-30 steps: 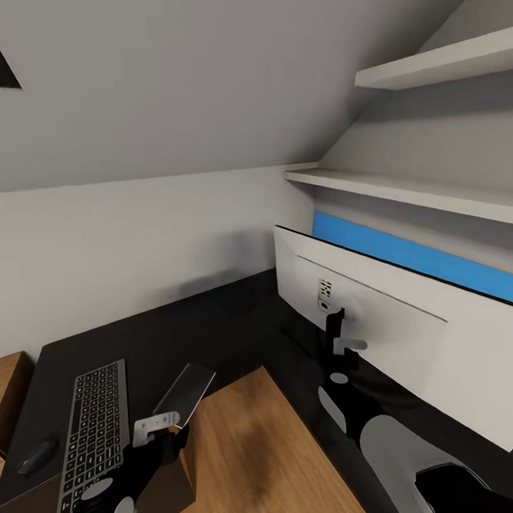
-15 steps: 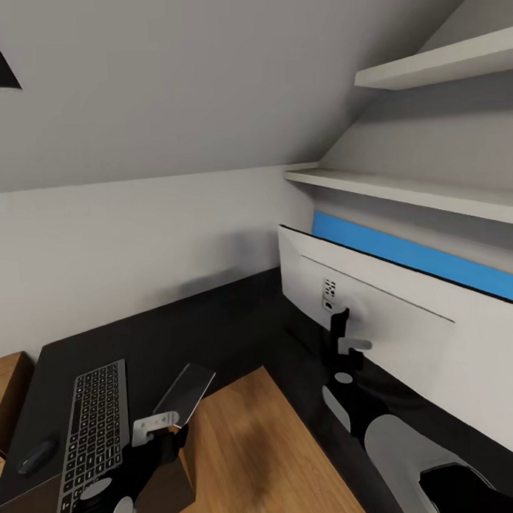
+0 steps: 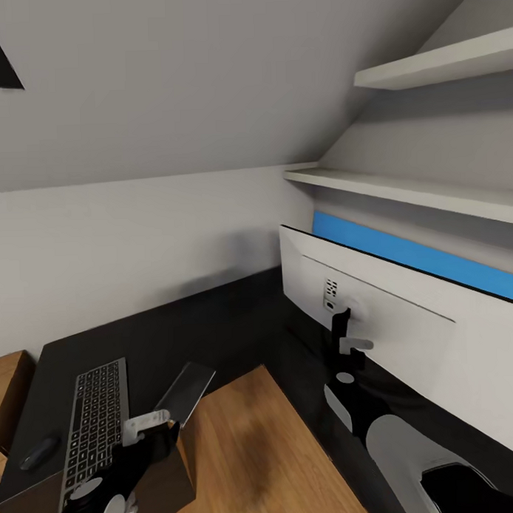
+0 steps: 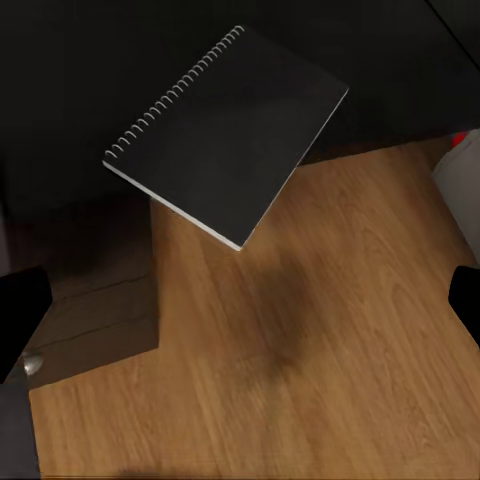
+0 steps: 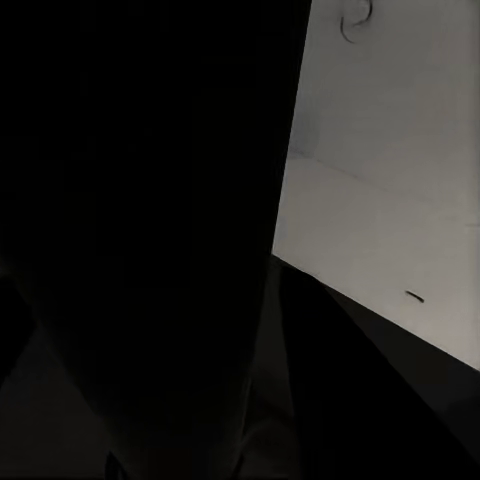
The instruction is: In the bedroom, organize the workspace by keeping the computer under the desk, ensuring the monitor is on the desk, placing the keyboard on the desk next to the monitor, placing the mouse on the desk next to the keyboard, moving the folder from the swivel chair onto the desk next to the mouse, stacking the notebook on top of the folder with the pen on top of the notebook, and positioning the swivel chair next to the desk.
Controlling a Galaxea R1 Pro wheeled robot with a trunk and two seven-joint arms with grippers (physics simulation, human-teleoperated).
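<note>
— Along the worktop (image 3: 214,317), what lies at the edge?
— At the inner corner the notebook (image 3: 186,393) overhangs the wooden floor (image 3: 263,448), long axis running away from the robot; keyboard (image 3: 92,432) at an angle to it, near it.
— The claws?
— Left claw (image 3: 144,430): cannot tell; right claw (image 3: 348,342) seems pressed on the monitor (image 3: 392,333) neck.
— The left wrist view?
— Spiral binding.

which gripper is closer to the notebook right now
Left. The left gripper sits just below the notebook at the desk edge; the right gripper is over at the monitor's neck.
</note>
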